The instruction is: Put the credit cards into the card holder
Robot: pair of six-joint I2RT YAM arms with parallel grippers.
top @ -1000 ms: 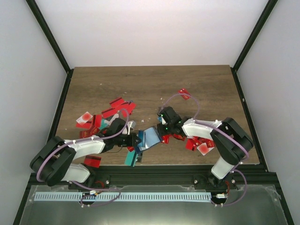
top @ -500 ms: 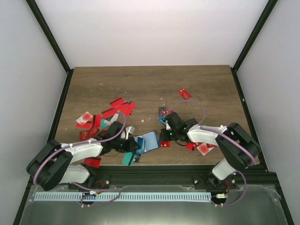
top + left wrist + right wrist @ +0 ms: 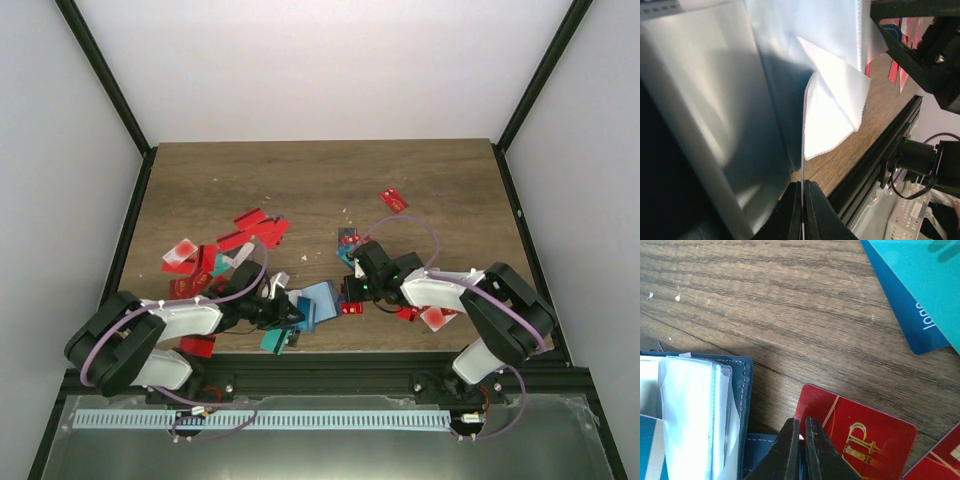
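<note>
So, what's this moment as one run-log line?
card holder: open | left gripper: shut on its clear sleeve | right gripper: shut, tips at edge of red card

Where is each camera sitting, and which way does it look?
Top: high behind the robot, looking down on the table; both arms, left tool and right tool show.
Left wrist: on the left arm, pressed close to the clear sleeves of the card holder; its shut fingertips show.
Right wrist: on the right arm, looking down at a red card on the table; its shut fingertips show.
Shared: every view sees the card holder.
</note>
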